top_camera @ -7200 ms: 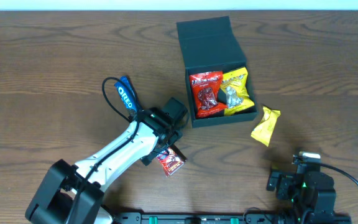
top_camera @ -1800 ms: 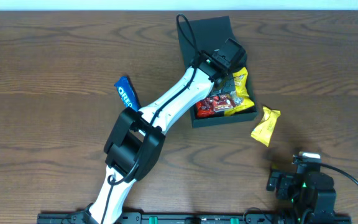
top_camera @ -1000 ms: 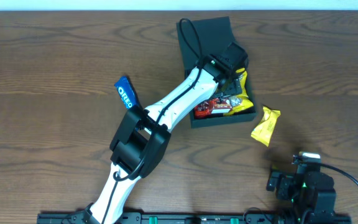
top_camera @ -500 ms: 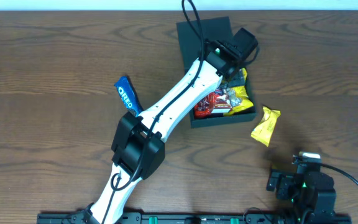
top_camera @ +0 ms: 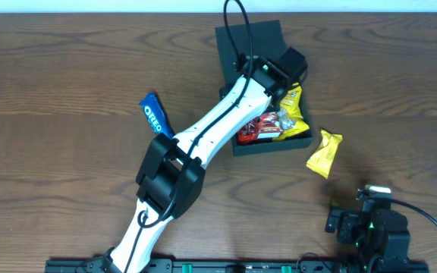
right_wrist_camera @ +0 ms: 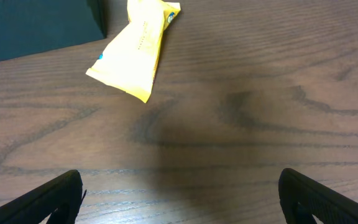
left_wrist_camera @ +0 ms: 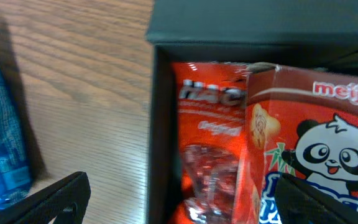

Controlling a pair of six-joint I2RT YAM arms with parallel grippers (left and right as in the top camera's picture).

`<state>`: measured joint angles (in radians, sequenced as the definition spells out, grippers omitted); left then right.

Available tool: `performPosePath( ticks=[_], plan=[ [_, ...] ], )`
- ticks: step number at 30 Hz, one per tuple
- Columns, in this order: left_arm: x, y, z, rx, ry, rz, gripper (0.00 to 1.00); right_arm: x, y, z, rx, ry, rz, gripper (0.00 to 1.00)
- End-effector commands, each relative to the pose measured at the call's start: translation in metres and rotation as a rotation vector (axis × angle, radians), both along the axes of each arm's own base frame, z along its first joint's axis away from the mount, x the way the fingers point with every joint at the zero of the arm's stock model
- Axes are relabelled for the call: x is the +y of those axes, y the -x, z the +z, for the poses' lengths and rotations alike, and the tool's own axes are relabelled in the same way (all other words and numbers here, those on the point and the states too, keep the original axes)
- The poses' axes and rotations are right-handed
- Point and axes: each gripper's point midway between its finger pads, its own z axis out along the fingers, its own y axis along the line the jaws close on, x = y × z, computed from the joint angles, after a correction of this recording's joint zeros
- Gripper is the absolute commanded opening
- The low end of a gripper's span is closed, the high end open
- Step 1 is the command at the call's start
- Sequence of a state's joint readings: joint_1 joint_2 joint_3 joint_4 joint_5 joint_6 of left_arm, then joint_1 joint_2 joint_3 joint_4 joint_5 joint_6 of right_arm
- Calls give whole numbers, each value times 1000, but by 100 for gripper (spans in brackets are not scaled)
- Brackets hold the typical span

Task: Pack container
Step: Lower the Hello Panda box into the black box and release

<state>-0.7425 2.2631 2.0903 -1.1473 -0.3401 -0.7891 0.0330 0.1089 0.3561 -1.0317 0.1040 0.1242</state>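
The container [top_camera: 275, 145] is a dark teal box with its flap lid [top_camera: 249, 38] standing open at the far side. Inside lie a red packet [left_wrist_camera: 207, 124], a red Meiji panda box [left_wrist_camera: 316, 137] and a yellow packet [top_camera: 294, 114]. My left gripper [top_camera: 285, 82] hangs open over the container's inside, holding nothing; in the left wrist view its gripper [left_wrist_camera: 185, 205] straddles the container's left wall [left_wrist_camera: 160, 124]. My right gripper [right_wrist_camera: 182, 199] stands open above bare wood at the near right, well short of a loose yellow packet [right_wrist_camera: 135, 53].
A blue Oreo packet [top_camera: 152, 114] lies on the wood left of the container, beside my left arm. The loose yellow packet [top_camera: 323, 152] rests just off the container's near right corner. The right arm's base [top_camera: 366, 224] sits by the front edge.
The left gripper has risen and drifted toward the lid side of the container, empty, leaving the panda box inside. The right arm has not moved.
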Motion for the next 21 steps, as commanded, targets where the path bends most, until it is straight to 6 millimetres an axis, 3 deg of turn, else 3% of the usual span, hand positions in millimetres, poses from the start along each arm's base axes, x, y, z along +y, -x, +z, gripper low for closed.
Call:
performPosePath(
  ticks=[1,12,16,21],
  plan=[
    [9,-1,-3,-33,-66,20,96,-1,1,-2,5,4,-4,99],
    [6,-3,-4,-71,-94,9,96,-1,1,-2,5,4,-4,99],
    [6,-5,18,-104,-122,-18,96,-1,1,-2,5,4,-4,99],
    [-12,-4,57,-137,-95,-150,96,-1,1,-2,5,4,-4,99]
  ],
)
